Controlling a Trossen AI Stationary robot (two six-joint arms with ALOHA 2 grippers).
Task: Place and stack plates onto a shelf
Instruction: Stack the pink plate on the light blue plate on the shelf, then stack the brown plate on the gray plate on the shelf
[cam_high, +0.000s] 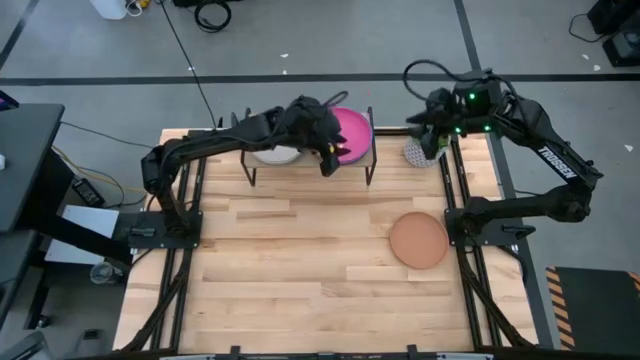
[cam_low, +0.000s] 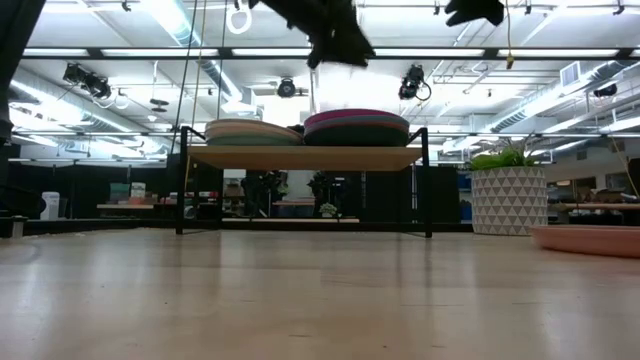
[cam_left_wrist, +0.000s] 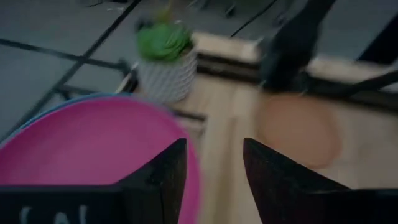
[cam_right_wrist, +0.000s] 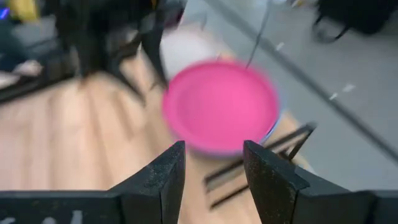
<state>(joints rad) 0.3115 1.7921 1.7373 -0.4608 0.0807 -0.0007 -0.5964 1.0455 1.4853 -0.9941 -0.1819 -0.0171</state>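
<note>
In the high view's upper centre, the shelf (cam_high: 262, 167) carries two stacks: a cream-white-topped one (cam_high: 275, 155) on the left and the magenta plate (cam_high: 352, 132) topping the right. The left gripper (cam_high: 328, 160) hovers over the magenta plate's edge, fingers released and empty. Lower right, the tan plate (cam_high: 418, 240) lies on the bench (cam_high: 290, 270). The right gripper (cam_high: 432, 140) waits upper right near a potted plant (cam_high: 417, 152), fingers released.

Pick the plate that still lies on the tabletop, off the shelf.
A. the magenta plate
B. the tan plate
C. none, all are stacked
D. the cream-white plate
B: the tan plate lies alone on the slatted table near the right arm's base, while the magenta plate tops a stack on the shelf, under the left tool.
</note>
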